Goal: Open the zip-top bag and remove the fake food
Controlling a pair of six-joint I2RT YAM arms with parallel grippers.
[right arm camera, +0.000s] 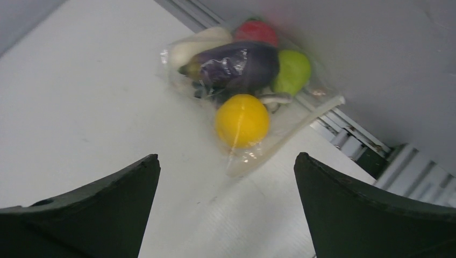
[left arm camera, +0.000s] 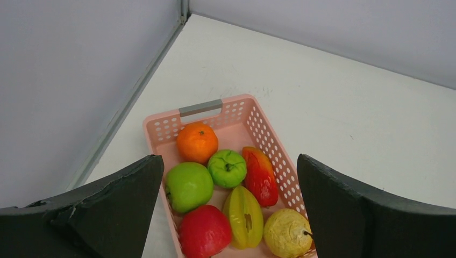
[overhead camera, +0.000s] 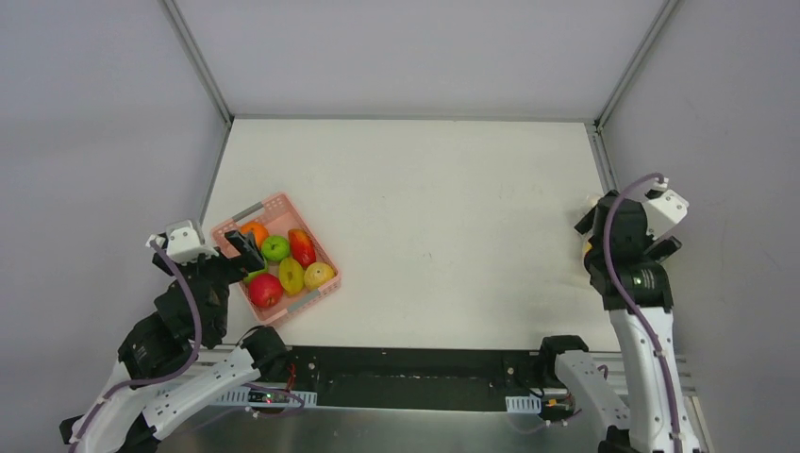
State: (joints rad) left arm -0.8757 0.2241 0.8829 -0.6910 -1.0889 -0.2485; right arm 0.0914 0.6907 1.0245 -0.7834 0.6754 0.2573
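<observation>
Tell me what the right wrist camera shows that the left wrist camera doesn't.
Only the right wrist view: the zip-top bag lying on the table near the wall, with the fake food inside it. Only the left wrist view: the pink basket holding loose fruit. Both: the white table, a grey wall, and that arm's own hand, open and empty: right hand, left hand.

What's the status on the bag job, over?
Both open, empty: left gripper over the pink basket, right gripper facing the zip-top bag. Fake food inside the bag, by the right wall. Path to it clear.
</observation>
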